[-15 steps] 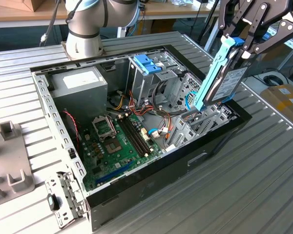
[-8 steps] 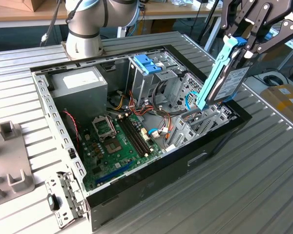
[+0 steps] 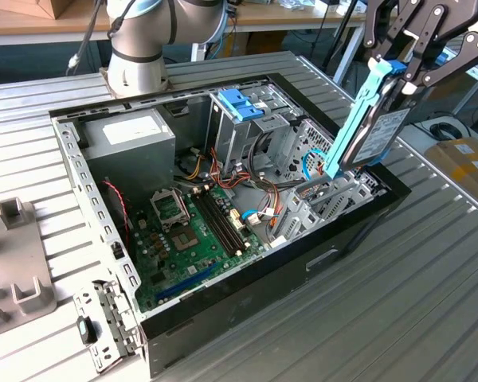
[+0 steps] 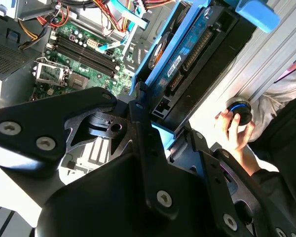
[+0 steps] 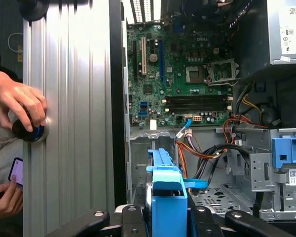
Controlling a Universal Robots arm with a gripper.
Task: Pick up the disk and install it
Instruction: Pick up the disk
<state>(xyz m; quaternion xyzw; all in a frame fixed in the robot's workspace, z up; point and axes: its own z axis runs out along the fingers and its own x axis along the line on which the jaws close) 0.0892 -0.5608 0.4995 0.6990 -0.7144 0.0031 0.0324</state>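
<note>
Claw (image 3: 398, 76) grips disk (image 3: 372, 135) above computer case (image 3: 223, 310), cables (image 3: 247, 179) nearby.

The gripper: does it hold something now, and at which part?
Yes. The gripper holds the disk by the upper end of its light-blue carrier rail, above the open computer case.

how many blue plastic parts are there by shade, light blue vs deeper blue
Light-blue carrier rail on the disk, held in the claw: 1
Deeper-blue latch on the drive cage inside the computer case: 1
Total: 2
</note>
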